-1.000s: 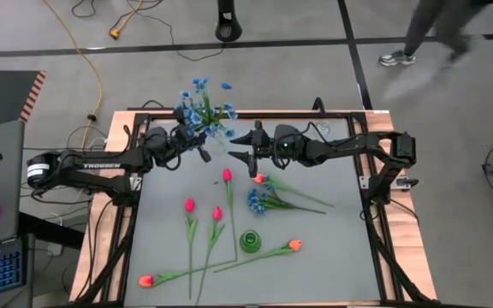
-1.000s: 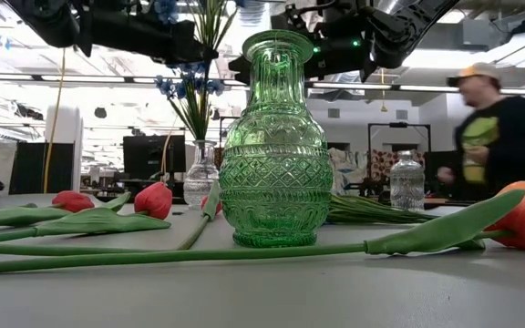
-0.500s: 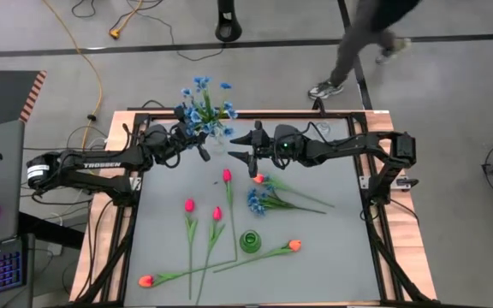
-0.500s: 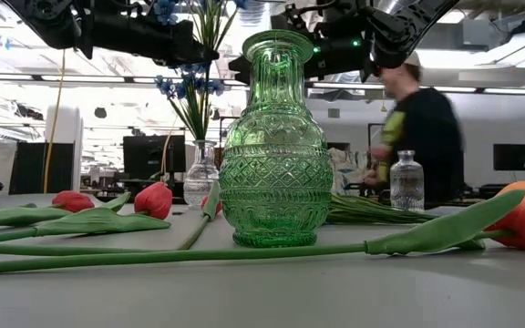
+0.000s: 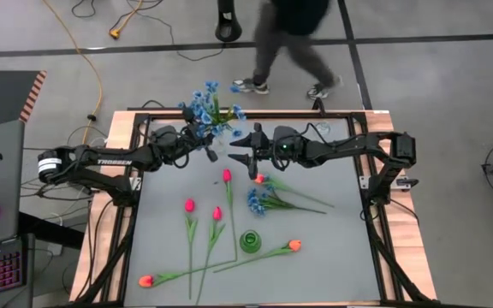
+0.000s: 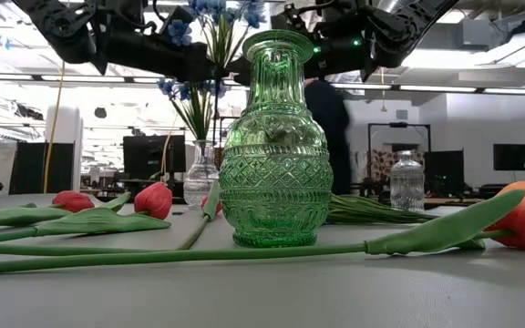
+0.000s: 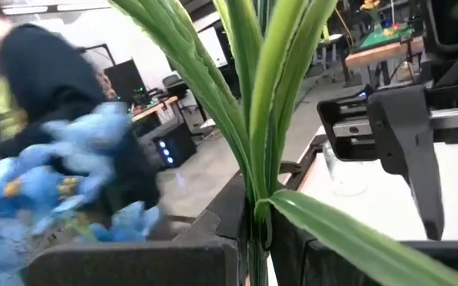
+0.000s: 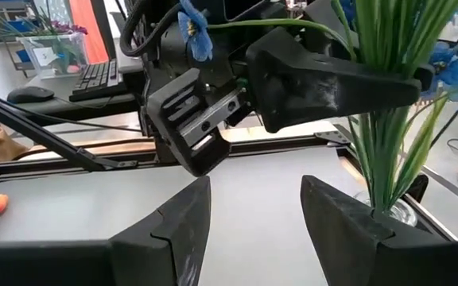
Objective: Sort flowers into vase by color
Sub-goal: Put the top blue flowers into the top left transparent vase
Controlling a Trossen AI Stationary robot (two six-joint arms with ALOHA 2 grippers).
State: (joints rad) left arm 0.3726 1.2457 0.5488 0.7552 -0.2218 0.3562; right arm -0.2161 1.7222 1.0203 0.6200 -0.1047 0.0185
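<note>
My left gripper (image 5: pixel 206 151) is shut on a blue flower (image 5: pixel 213 104) above a clear vase (image 6: pixel 200 175) at the table's far edge. The green stems (image 8: pixel 380 159) run down to that vase's mouth (image 8: pixel 397 211). My right gripper (image 5: pixel 240 156) stands open just to the right, level, with nothing between its fingers (image 8: pixel 183 230). A green vase (image 5: pixel 250 242) stands near the front. Pink-red tulips (image 5: pixel 216 213), orange tulips (image 5: pixel 294 245) and another blue bunch (image 5: pixel 259 201) lie flat on the table. My left gripper pinches the blue flower's green stem (image 7: pixel 253 208) between its two fingers, below the leaves. The fingers come level from the table's left and lie across the stem. The stem stands upright with its blossoms above; whether its lower end is inside the clear vase I cannot tell.
A small clear bottle (image 6: pixel 407 180) stands at the back right. A person (image 5: pixel 288 38) walks on the floor beyond the far edge. The black frame rail (image 5: pixel 315 114) runs along the table's far side. Bare tabletop (image 5: pixel 323 248) lies at the front right.
My left gripper has moved toward the table's right edge and a little down, carrying the blue flower with it; the blossoms now sit farther right, above the clear vase. The person behind the table has walked leftward.
</note>
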